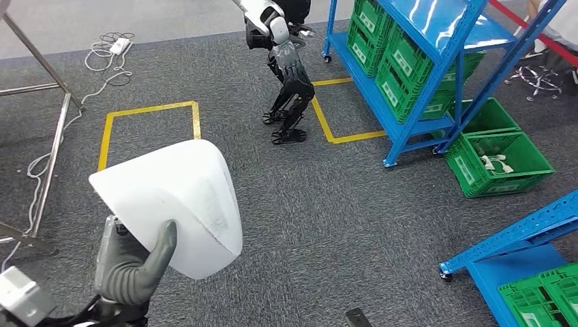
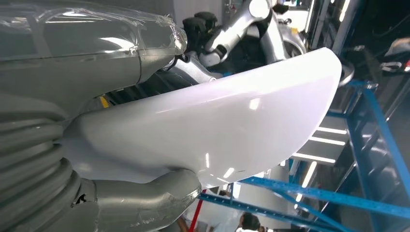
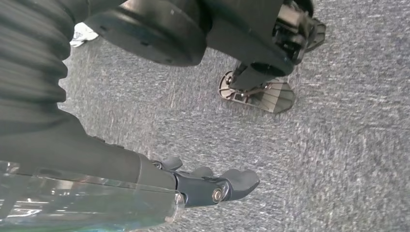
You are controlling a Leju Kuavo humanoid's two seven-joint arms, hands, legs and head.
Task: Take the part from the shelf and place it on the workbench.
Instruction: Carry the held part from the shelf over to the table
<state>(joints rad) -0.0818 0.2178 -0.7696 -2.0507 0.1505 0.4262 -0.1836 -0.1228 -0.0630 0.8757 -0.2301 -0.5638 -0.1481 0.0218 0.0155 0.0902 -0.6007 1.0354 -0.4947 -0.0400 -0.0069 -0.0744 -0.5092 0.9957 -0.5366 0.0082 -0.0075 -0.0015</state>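
Observation:
My left hand point(image 1: 133, 269) holds a large white curved part point(image 1: 177, 197) up at the lower left of the head view, thumb pressed on its near face. In the left wrist view the glossy white part point(image 2: 217, 130) lies across the left hand point(image 2: 145, 203), with the thumb beneath one edge. In the right wrist view my right hand point(image 3: 193, 183) hangs over grey carpet, its dark fingers loosely extended with nothing in them.
Another humanoid robot point(image 1: 286, 75) stands ahead on the carpet. A blue shelf point(image 1: 416, 129) with green crates point(image 1: 402, 75) rises at the upper right, with a green crate point(image 1: 501, 163) on the floor beside it. A second blue rack point(image 1: 518, 238) is at the lower right. A metal frame point(image 1: 58, 136) and cables point(image 1: 109, 54) lie left.

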